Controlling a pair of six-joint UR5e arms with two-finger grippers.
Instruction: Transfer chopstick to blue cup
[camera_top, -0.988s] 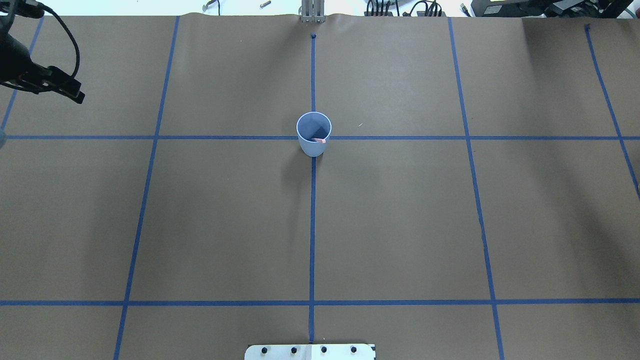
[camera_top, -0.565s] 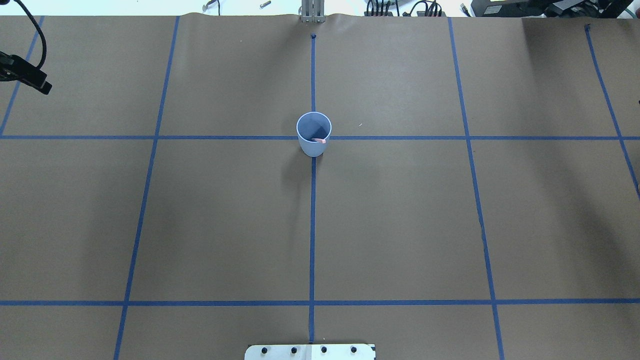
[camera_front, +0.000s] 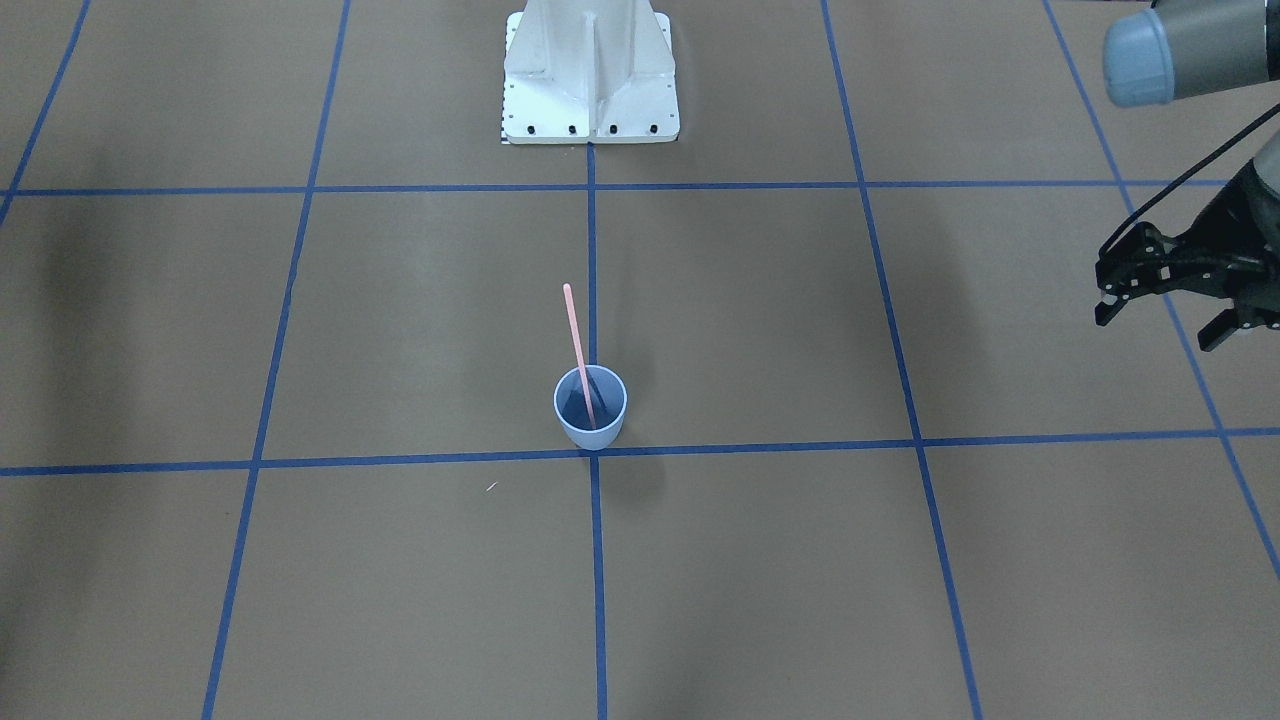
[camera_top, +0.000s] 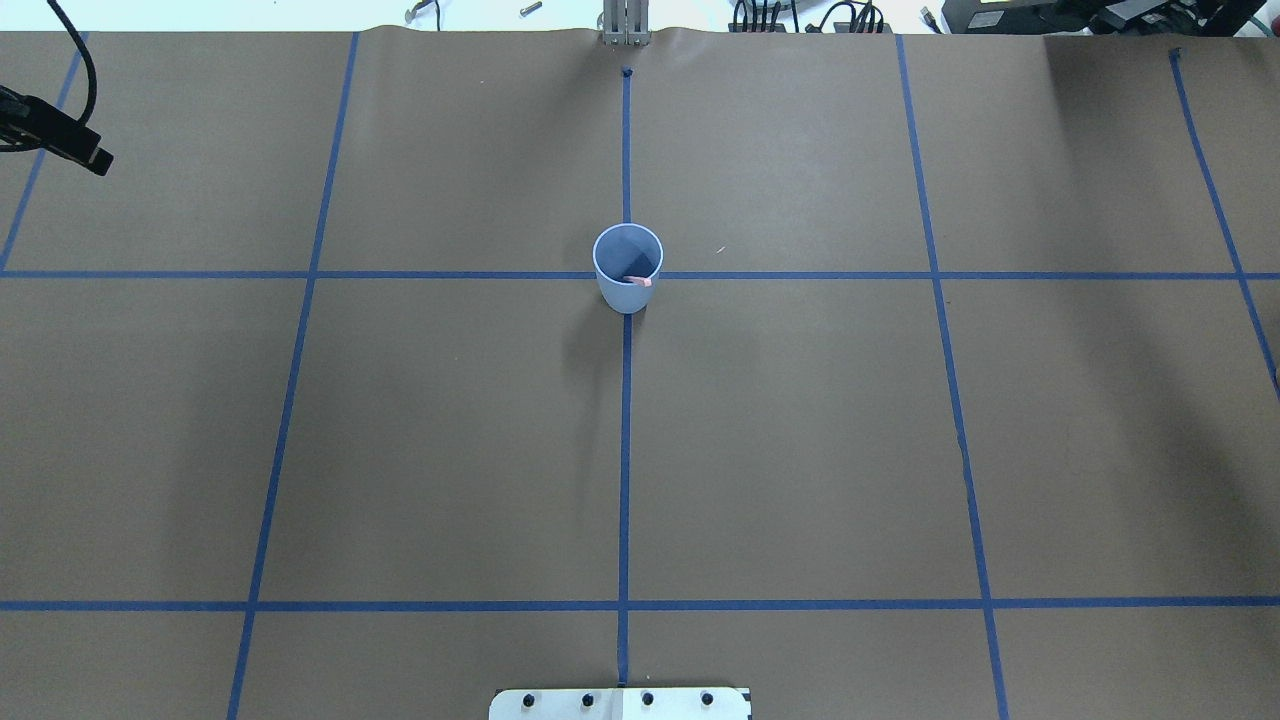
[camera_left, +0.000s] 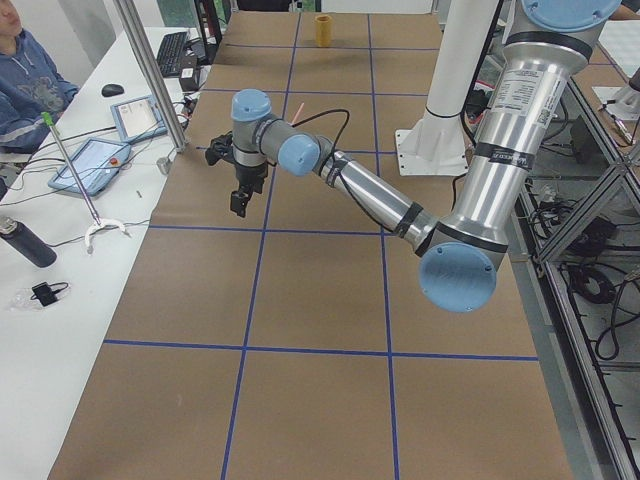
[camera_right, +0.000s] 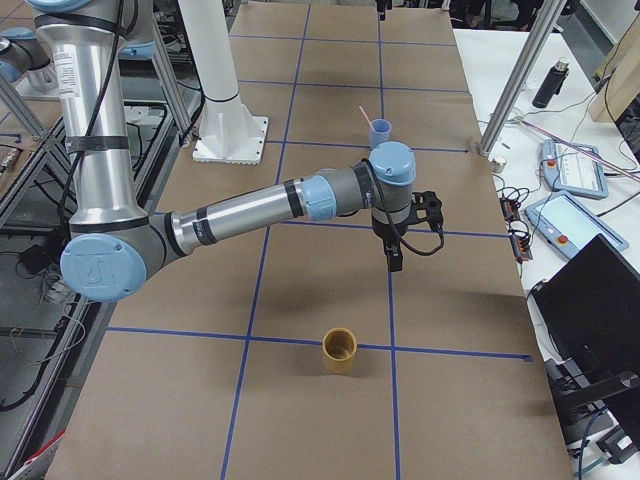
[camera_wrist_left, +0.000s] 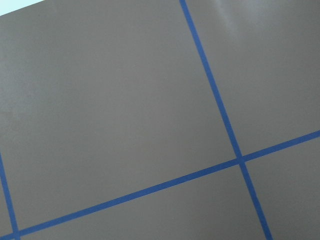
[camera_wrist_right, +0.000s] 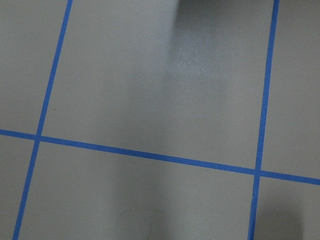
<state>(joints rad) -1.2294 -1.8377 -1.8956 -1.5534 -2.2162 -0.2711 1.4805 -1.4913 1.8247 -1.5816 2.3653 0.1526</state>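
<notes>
Now, facing the robot, the chopstick (camera_front: 578, 350) leans inside the blue cup (camera_front: 590, 436) in the middle of the surface (camera_front: 400, 300); the left gripper (camera_front: 1160, 322) hangs released and empty, well apart. Overhead, only the chopstick's pink tip shows at the cup's rim. From the right end, I can tell that the right gripper (camera_right: 394, 258) is released.

pink chopstick (camera_front: 577, 347), leaning in upright blue cup (camera_front: 590, 408)

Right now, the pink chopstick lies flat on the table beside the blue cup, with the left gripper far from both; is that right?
Not quite: the pink chopstick stands leaning inside the blue cup, as the exterior front-facing view shows. The left gripper is indeed far from both.
</notes>
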